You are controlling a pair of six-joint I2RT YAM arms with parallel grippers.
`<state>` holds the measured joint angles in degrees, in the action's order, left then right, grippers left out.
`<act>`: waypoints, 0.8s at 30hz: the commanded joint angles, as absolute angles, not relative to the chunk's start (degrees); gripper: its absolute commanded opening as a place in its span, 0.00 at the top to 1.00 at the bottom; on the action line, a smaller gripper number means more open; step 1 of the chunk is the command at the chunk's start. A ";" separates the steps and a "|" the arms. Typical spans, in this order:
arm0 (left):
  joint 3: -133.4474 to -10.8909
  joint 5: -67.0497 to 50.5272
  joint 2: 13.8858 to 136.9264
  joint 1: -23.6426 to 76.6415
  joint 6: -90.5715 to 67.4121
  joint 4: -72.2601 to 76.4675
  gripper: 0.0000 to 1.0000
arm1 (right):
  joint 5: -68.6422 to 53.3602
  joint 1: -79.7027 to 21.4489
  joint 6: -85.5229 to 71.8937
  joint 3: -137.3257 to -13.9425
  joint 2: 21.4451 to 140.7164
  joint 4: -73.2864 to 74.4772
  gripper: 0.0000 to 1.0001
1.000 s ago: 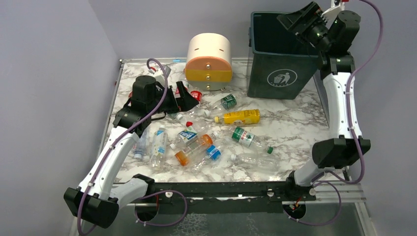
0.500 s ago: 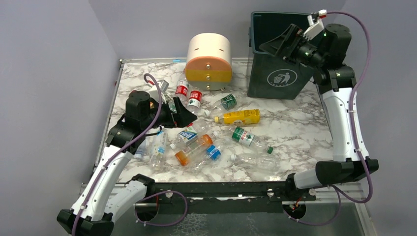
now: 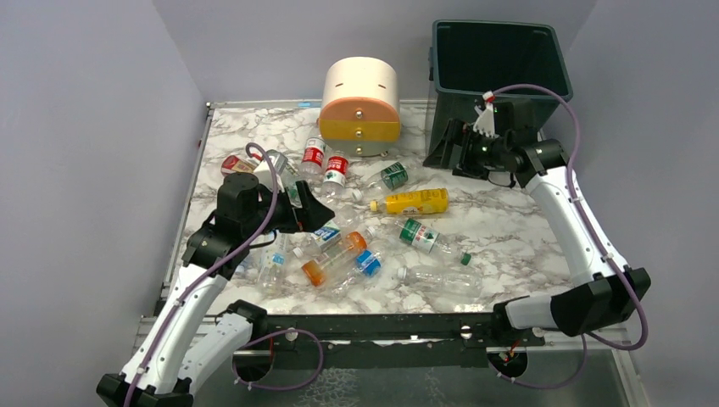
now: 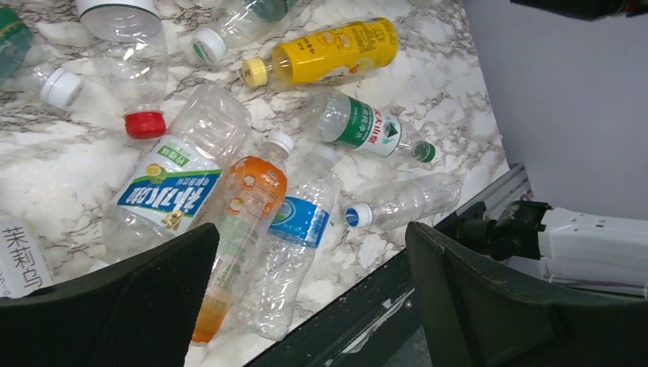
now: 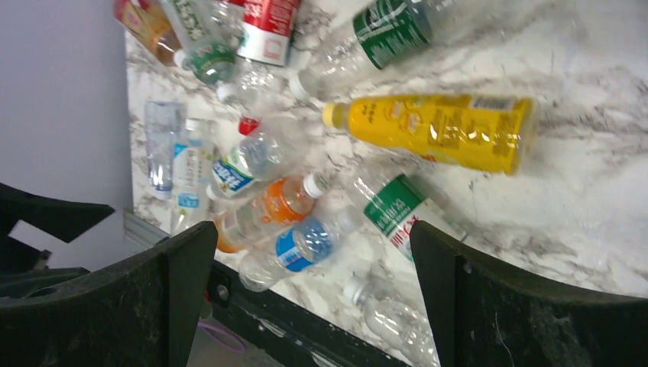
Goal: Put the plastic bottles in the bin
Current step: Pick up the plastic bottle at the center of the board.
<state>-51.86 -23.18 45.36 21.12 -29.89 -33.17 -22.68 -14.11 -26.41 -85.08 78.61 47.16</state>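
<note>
Some dozen plastic bottles [image 3: 437, 278] litter the marble table [image 3: 517, 216] seen from above, the dark green bin [image 3: 500, 51] at its far right corner. From our left wrist, the left gripper [image 4: 309, 229] gapes empty over them; from our right, the right gripper [image 5: 312, 229] likewise.

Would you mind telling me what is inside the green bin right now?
Of the bin, only dark inner walls show, with nothing visible against them. Its floor is hidden behind the front wall, so any contents there cannot be told.

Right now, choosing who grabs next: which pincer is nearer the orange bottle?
Left. The left pincer hovers open right beside the orange bottle, over the bottle pile. The right pincer, also open, is across the table in front of the bin.
</note>
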 commanded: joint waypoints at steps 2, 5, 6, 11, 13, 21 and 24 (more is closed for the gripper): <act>-50.80 -18.32 43.73 21.27 -27.34 -33.40 0.01 | -16.51 -14.59 -24.21 -79.02 71.95 47.92 0.00; -53.22 -16.42 46.33 21.27 -26.66 -33.65 0.01 | -15.78 -14.61 -22.96 -75.89 70.25 47.74 0.00; -54.82 -15.72 47.63 21.31 -26.20 -34.54 0.01 | -15.52 -14.66 -22.58 -74.81 69.71 47.84 0.00; -59.97 -15.36 53.08 21.27 -26.02 -37.00 0.01 | -14.83 -14.89 -20.07 -67.03 65.59 46.85 0.00; -60.43 -16.64 54.73 21.32 -24.93 -37.14 0.01 | -14.15 -15.07 -18.62 -64.00 64.39 46.40 0.00; -56.80 -19.72 57.02 21.31 -25.42 -33.98 0.01 | -11.13 -17.37 -13.32 -60.83 67.89 46.32 0.00; -57.21 -20.30 57.56 21.27 -24.51 -33.18 0.01 | -9.36 -19.49 -11.08 -61.17 70.18 46.33 0.00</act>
<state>-57.28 -17.74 57.45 21.12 -25.26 -35.75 -13.06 -17.21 -15.49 -60.66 67.94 47.20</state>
